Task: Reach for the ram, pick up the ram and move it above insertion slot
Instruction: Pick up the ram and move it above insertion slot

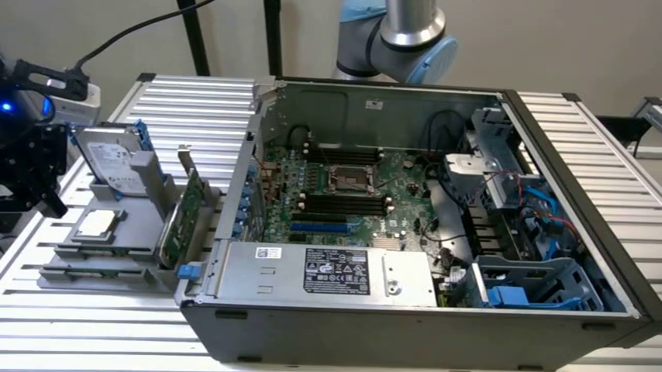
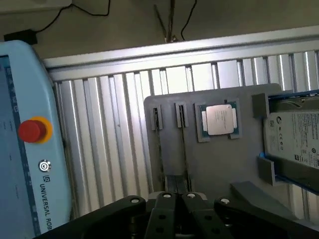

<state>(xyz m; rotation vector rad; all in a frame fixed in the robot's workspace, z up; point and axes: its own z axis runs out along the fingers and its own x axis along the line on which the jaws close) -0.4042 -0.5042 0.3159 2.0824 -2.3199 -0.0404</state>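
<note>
The ram (image 2: 160, 152) stands on edge in the grey holder (image 2: 214, 164). From my wrist it is a thin dark line running between two small dark end blocks, and I cannot tell its colour from this angle. A second line of the same kind runs just beside it. Both lines lead toward my fingers (image 2: 163, 203), which sit over their nearer ends. Whether I touch anything there, I cannot tell. My fingers are drawn together, tip against tip, and I see nothing between them.

In the same holder, just past the two lines, the CPU (image 2: 219, 120) lies flat in its square recess. Beyond that, the hard drive (image 2: 299, 134) leans in a blue-edged cradle. The holder rests on the ribbed metal desk (image 2: 99, 149). A pale blue teach pendant (image 2: 25, 149) with a red button (image 2: 31, 130) lies just to the left of the holder in my wrist view.

In the exterior view my fingers (image 1: 49, 203) hang at the exterior view's left edge, above the end of the holder (image 1: 104, 267). The green expansion card (image 1: 191, 209) stands upright at the holder's other end, close to the open computer case (image 1: 579, 155). Inside the case lies the motherboard (image 1: 342, 186) with its long black slots (image 1: 342, 205), well apart from me.
</note>
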